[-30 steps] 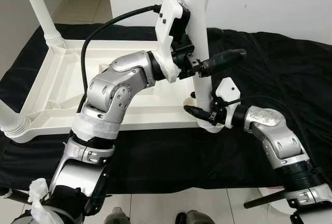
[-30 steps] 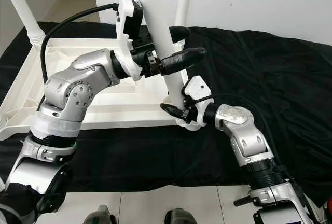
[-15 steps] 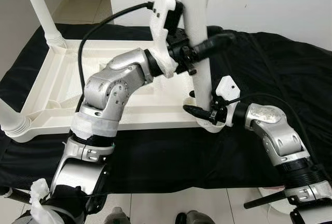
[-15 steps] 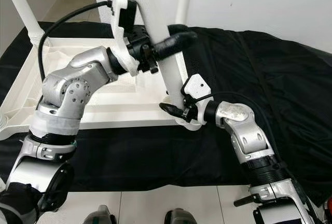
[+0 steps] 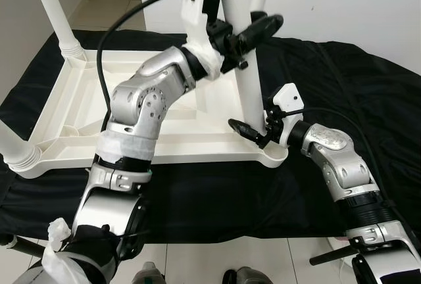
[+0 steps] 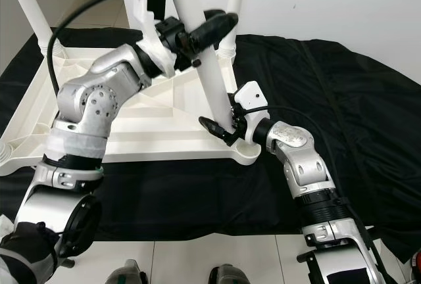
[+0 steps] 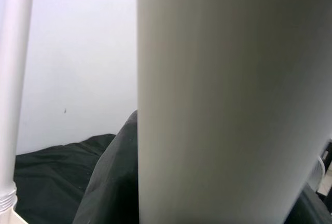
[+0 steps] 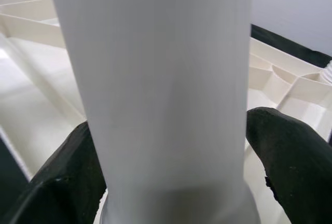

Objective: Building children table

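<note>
We are gripping the white table leg with both grippers — it is out of the near corner socket of the upturned tabletop on the black cloth. Our left gripper is clasping the leg high up; our right gripper is pinching it just above the tabletop.

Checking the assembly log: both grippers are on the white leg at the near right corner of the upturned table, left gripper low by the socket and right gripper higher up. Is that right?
Not quite: the heights are swapped. In the left eye view, the right gripper holds the white leg low by the corner socket of the upturned table, and the left gripper grips it higher up.
</note>
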### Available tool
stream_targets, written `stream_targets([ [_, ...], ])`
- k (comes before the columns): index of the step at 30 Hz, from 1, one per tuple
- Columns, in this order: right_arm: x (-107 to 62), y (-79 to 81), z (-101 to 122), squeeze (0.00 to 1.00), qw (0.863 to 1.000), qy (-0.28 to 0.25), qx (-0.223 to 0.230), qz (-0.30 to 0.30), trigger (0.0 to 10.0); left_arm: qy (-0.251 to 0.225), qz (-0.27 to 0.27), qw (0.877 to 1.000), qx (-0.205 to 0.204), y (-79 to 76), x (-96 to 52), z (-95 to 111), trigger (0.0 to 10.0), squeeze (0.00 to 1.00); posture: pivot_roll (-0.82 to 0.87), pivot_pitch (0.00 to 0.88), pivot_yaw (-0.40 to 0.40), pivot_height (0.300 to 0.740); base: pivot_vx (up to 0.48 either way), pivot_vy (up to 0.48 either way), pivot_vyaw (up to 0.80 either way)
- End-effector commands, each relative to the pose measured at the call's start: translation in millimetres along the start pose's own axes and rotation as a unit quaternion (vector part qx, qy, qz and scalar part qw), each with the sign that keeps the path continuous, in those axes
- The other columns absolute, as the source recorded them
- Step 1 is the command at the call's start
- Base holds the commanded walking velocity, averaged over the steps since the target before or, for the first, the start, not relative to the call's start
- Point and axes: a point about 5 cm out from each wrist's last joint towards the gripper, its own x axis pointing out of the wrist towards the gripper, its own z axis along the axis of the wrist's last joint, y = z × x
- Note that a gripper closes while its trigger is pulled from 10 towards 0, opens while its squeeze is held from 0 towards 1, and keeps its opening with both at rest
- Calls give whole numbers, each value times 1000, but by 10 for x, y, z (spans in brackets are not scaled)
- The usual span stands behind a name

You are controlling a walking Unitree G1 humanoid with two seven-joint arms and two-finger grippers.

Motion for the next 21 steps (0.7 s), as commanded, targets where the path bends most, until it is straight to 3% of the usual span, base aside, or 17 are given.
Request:
stream_targets([
  [1, 42, -58, 46, 1000, 999, -8, -9, -33, 10000, -9, 12, 1000, -3, -15, 78, 68, 10000, 0, 64, 8, -11, 740, 0, 0, 0],
  [6, 76, -83, 71, 1000, 998, -12, -13, -57, 10000, -9, 43, 999, -4, 19, 104, 95, 10000, 0, 63, 9, -13, 740, 0, 0, 0],
  [7, 115, -90, 91, 627, 997, -16, -12, -77, 10000, -12, 73, 997, 0, 52, 125, 120, 10000, 0, 63, 9, -13, 740, 0, 0, 0],
  [8, 115, -90, 91, 627, 997, -16, -12, -77, 10000, -12, 73, 997, 0, 52, 125, 120, 10000, 0, 63, 9, -13, 740, 0, 0, 0],
  [9, 153, -80, 88, 0, 995, -18, -11, -94, 10000, -21, 94, 995, 9, 62, 147, 143, 10000, 0, 60, 14, -18, 740, 0, 0, 0],
  [21, 354, 32, 62, 0, 986, -15, -17, -165, 10000, -34, 128, 991, 27, -31, 266, 76, 10000, 0, 66, 10, -24, 740, 0, 0, 0],
])
